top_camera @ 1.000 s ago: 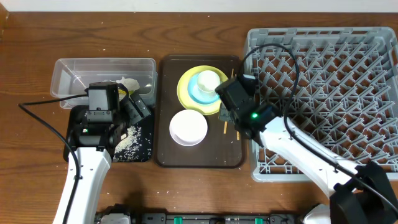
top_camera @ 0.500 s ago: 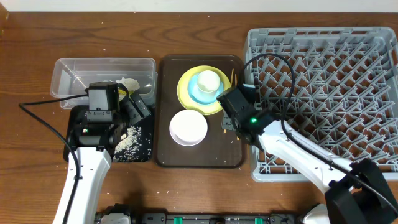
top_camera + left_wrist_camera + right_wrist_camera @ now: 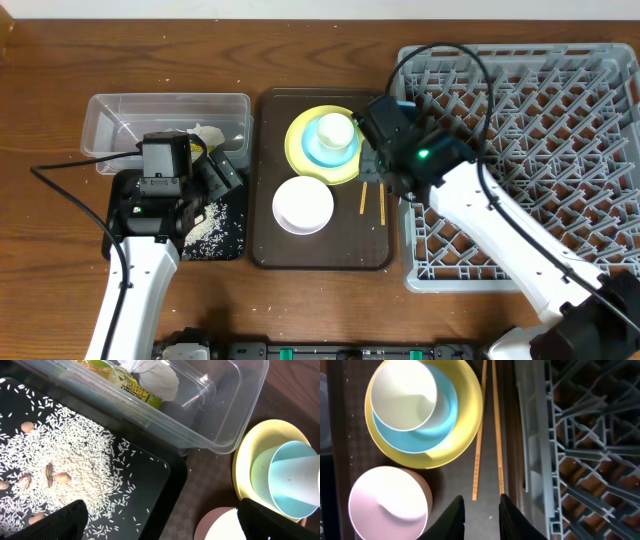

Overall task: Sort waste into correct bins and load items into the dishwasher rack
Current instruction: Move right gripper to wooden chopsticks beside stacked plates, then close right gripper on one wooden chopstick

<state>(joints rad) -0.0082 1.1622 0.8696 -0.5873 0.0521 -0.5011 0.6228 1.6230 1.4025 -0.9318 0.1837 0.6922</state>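
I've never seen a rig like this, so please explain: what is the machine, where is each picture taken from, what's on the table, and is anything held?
It's a robot: a left arm and a right arm at a table, each ending in a two-fingered claw. One picture looks down from above; the other two come from wrist cameras. On the table: a clear tub holding a snack wrapper and a tissue, a black tray strewn with rice, a brown tray carrying a yellow plate with a blue bowl and white cup stacked on it, a pinkish bowl and two chopsticks, and a grey rack. The left claw hangs open beside the rice; the right claw hovers slightly open at the chopsticks' ends. Neither holds anything.
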